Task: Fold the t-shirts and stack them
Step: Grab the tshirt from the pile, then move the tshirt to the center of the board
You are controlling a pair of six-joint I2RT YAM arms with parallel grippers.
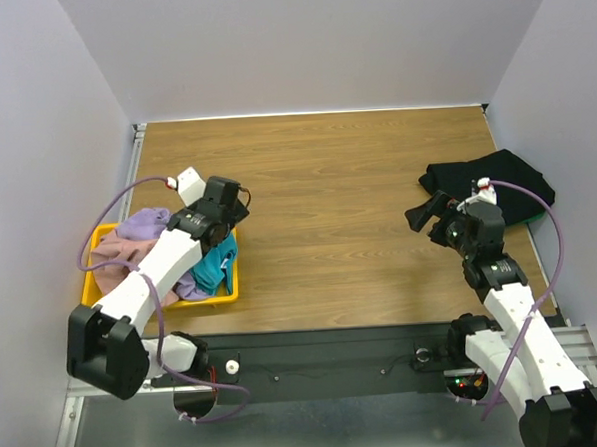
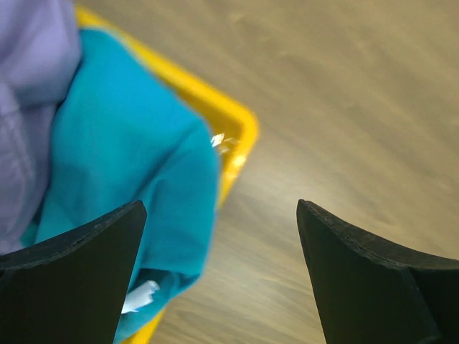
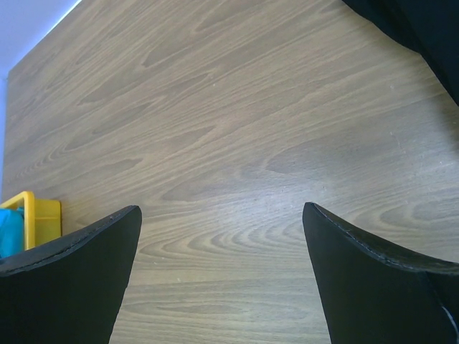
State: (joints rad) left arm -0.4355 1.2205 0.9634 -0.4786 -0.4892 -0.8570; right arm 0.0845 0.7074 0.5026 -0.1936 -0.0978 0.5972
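**Condition.** The left gripper [image 2: 220, 208] hung over the right end of the yellow tray [image 1: 92, 292], its jaws spread wide and holding nothing. The right gripper [image 3: 222, 209] was likewise released and empty, poised above bare wooden table [image 1: 326, 182] just beside the black t-shirt [image 1: 497, 181].

**Location of items.** 3 shirts lay bundled in the tray. The teal t-shirt [image 2: 129, 143] was at the right end and draped toward the rim. The lavender t-shirt [image 1: 143, 224] lay against it. The dusty pink t-shirt [image 1: 110, 255] was at the left. The black shirt lay flat in a rough rectangle at the right side of the table, well apart from the tray (whether it was properly folded could not be told).

**Assessment.** The step in hand appeared to be drawing the teal shirt out of the tray.

**Recommendations.**
1. Shift the left gripper toward the teal cloth before descending, since 1 finger stood outside the tray rim and would likely strike it.
2. Close on teal fabric alone, clear of the lavender fold touching it, or 2 shirts may come up together.
3. Take a hem or shoulder rather than a bunched middle, so that the shirt can be laid flat for folding.
4. Lift straight up until the cloth clears the rim, then carry it to the open centre of the table.
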